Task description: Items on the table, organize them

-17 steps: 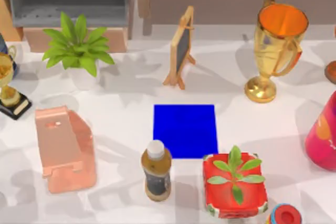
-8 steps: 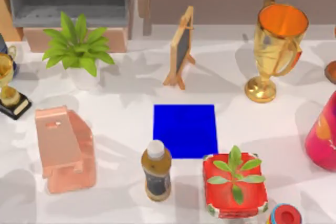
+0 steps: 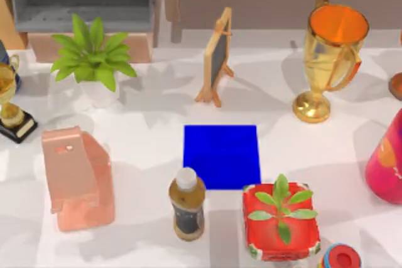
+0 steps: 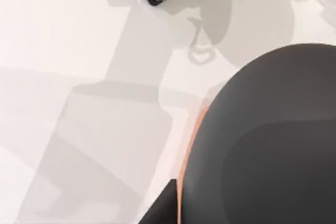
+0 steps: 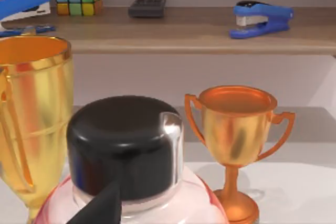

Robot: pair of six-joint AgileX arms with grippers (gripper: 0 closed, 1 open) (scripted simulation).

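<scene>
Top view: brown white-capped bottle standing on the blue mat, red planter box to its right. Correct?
Not quite. In the top view the brown white-capped bottle stands on the white table, just off the blue mat's lower left corner. The red planter box is to its right, as stated.

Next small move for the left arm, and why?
Probably carry toward the blue mat, though this is a guess. The left wrist view has a dark grey rounded shape, likely the mouse, close to the camera, above the salmon stand, and the mat lies bare. Whether the jaws hold it, I can't tell.
</scene>
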